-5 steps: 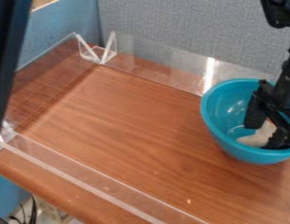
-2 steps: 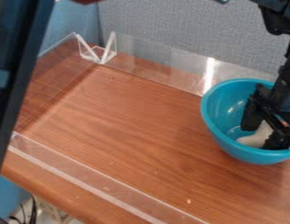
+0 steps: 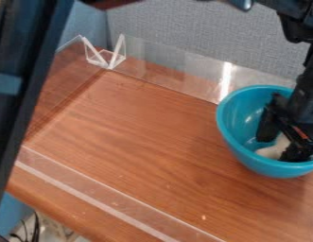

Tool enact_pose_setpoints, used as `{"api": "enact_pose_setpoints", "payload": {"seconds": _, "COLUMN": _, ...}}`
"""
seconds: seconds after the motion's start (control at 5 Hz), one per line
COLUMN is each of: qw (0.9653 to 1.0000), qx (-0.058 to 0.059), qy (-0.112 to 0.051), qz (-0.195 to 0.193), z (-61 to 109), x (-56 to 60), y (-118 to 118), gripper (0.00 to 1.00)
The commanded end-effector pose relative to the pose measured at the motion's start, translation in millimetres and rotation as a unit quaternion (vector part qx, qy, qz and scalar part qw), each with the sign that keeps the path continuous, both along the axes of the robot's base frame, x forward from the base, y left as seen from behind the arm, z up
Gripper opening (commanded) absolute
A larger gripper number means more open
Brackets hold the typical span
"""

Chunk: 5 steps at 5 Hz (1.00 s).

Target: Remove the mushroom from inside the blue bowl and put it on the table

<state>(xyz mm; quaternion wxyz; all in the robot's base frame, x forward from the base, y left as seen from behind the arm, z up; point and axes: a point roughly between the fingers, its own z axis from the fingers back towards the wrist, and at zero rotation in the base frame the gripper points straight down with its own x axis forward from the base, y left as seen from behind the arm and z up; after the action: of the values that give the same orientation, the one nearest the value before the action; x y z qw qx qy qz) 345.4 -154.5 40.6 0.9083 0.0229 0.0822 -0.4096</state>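
Reddish-brown wood grain is filling most of my view: the table [image 3: 133, 142] is stretching out beneath everything, its low clear walls running along the edges. Next in size, the dark arm link [image 3: 32, 71] is crossing the left side of the camera view, and it is covering more of the upper corner than it was a second ago. The blue bowl [image 3: 234, 142] is sitting near the right edge and, as far as I can tell, is staying where it was, so I am not seeing any sign of it being shoved.

Inside it, my black gripper [image 3: 287, 130] is reaching down over the mushroom. Its fingers are standing apart; I am not seeing them clamped on anything. The arm has been shifting while the fingers are barely changing place, which I am reading as a last alignment before a grasp.

Smallest of all, the mushroom [image 3: 273, 148] is lying in the bowl, its pale part showing beside and below the fingers. I cannot tell whether they are touching it. I am judging that the next move is closing on it, then lifting clear of the rim, without pinching the bowl's wall.
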Motion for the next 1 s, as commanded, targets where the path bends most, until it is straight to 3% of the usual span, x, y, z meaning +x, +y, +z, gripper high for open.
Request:
{"api": "enact_pose_setpoints", "payload": {"seconds": 0.0, "qw": 0.9993, "qx": -0.013, "qy": -0.035, "qz": 0.008, "z": 20.5, "x": 13.5, "y": 1, "gripper": 1.0}}
{"api": "enact_pose_setpoints", "payload": {"seconds": 0.2, "qw": 0.9992, "qx": -0.013, "qy": -0.036, "qz": 0.01, "z": 19.2, "x": 15.6, "y": 2, "gripper": 0.0}}
{"api": "enact_pose_setpoints", "payload": {"seconds": 0.4, "qw": 0.9991, "qx": -0.014, "qy": -0.039, "qz": 0.012, "z": 21.6, "x": 16.3, "y": 2, "gripper": 0.0}}
{"api": "enact_pose_setpoints", "payload": {"seconds": 0.8, "qw": 0.9978, "qx": -0.022, "qy": -0.062, "qz": 0.013, "z": 45.7, "x": 15.4, "y": 5, "gripper": 0.0}}
